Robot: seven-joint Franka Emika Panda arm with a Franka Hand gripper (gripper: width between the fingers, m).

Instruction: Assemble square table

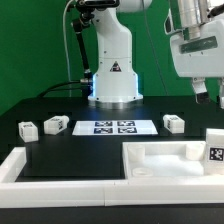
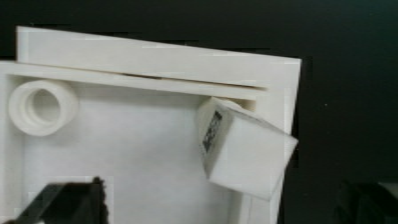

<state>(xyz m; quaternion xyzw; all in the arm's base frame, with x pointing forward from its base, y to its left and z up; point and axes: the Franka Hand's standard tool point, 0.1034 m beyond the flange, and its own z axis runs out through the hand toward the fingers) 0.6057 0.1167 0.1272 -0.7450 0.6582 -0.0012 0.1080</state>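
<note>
The white square table top [image 1: 150,158] lies at the front on the exterior view's right, rim up. One white leg [image 1: 213,150] with a black-and-white tag stands in its near right corner. In the wrist view this leg [image 2: 246,145] leans at the corner of the top [image 2: 125,150], beside a round socket [image 2: 43,105]. Three more legs lie loose on the black table: two on the left [image 1: 27,128] [image 1: 55,125] and one right of centre [image 1: 173,123]. My gripper [image 1: 203,90] hangs well above the standing leg. Its jaws are wide apart and empty in the wrist view [image 2: 222,210].
The marker board [image 1: 113,127] lies flat in the middle, in front of the robot's base [image 1: 113,80]. A long white bar [image 1: 20,165] edges the black surface at the front left. A green wall is behind.
</note>
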